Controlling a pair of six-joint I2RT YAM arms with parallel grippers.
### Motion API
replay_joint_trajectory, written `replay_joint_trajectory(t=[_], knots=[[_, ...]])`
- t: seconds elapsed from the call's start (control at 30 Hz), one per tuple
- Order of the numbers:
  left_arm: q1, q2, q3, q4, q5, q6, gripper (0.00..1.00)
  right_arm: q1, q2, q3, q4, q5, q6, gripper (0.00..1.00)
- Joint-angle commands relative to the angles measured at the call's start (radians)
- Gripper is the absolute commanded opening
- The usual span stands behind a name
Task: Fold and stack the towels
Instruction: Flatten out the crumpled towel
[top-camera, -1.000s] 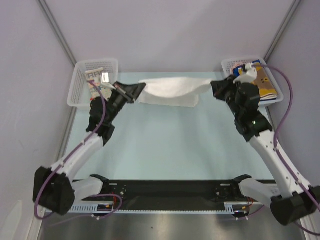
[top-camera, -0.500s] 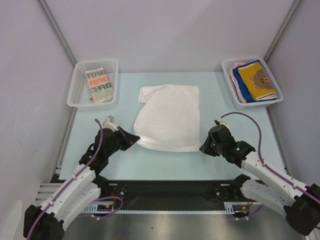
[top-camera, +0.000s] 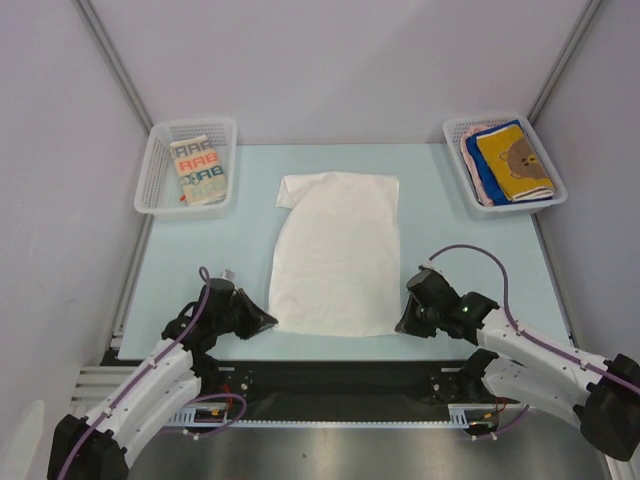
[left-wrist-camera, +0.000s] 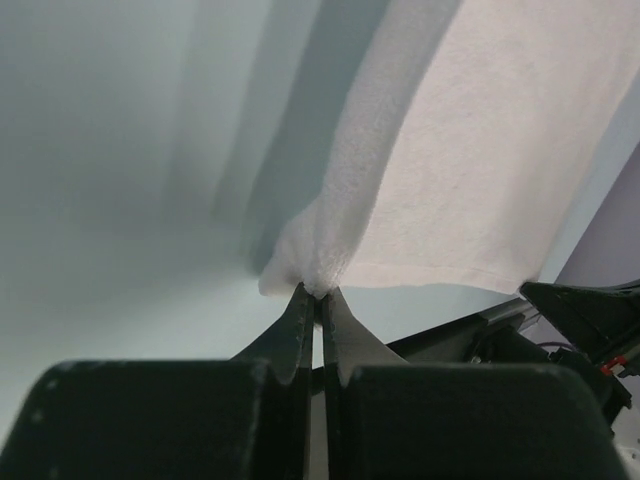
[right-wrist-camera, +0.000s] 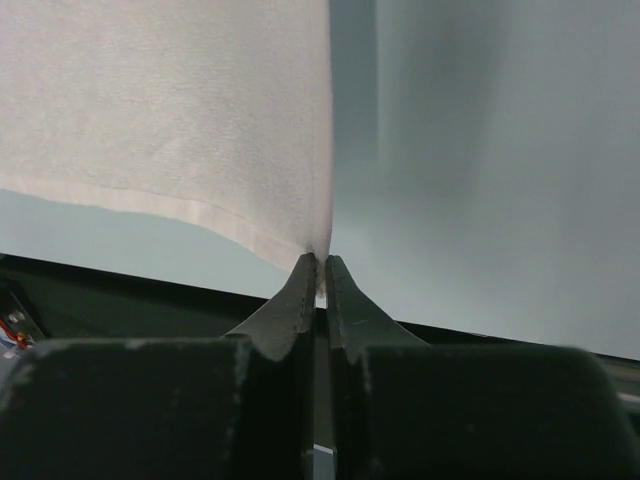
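White towel (top-camera: 338, 255) lies spread mid-table (top-camera: 200, 260), near corners pinched tight by left gripper (top-camera: 266, 322) at 7 o'clock and right gripper (top-camera: 402, 322) at 5 o'clock; lettered towel (top-camera: 198, 170) in 10 o'clock basket (top-camera: 160, 150), bear towel (top-camera: 515, 160) in 2 o'clock basket (top-camera: 455, 132).

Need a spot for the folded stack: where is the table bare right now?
Bare table left of the white towel, nearer than the left basket; a matching patch right of it, nearer than the right basket. Crowded at the near edge, where the left claw and right claw pinch the towel's corners. Both baskets hold towels.
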Motion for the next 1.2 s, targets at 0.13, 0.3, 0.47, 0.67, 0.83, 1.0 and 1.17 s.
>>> replay_joint_trajectory(t=[0.13, 0.3, 0.47, 0.67, 0.83, 1.0, 1.17], knots=[[-0.005, -0.016, -0.040, -0.086, 0.074, -0.028, 0.03, 0.044, 0.013, -0.055, -0.041, -0.023, 0.058, 0.00], [-0.005, 0.004, -0.034, -0.109, 0.081, -0.004, 0.03, 0.059, 0.007, -0.067, -0.072, -0.023, 0.064, 0.00], [0.001, 0.015, 0.027, -0.178, 0.074, 0.055, 0.02, 0.056, -0.058, -0.043, -0.176, -0.010, 0.059, 0.00], [0.036, 0.026, 0.047, -0.233, 0.087, 0.104, 0.10, 0.044, -0.098, -0.055, -0.228, -0.020, 0.055, 0.00], [0.038, 0.052, 0.029, -0.206, 0.113, 0.102, 0.19, 0.048, -0.099, -0.064, -0.214, -0.023, 0.064, 0.02], [0.039, 0.027, 0.102, -0.284, 0.101, 0.136, 0.38, 0.053, -0.145, -0.032, -0.273, -0.018, 0.059, 0.27], [0.039, 0.048, 0.185, -0.319, 0.048, 0.187, 0.49, 0.044, -0.138, 0.051, -0.273, -0.004, 0.056, 0.50]])
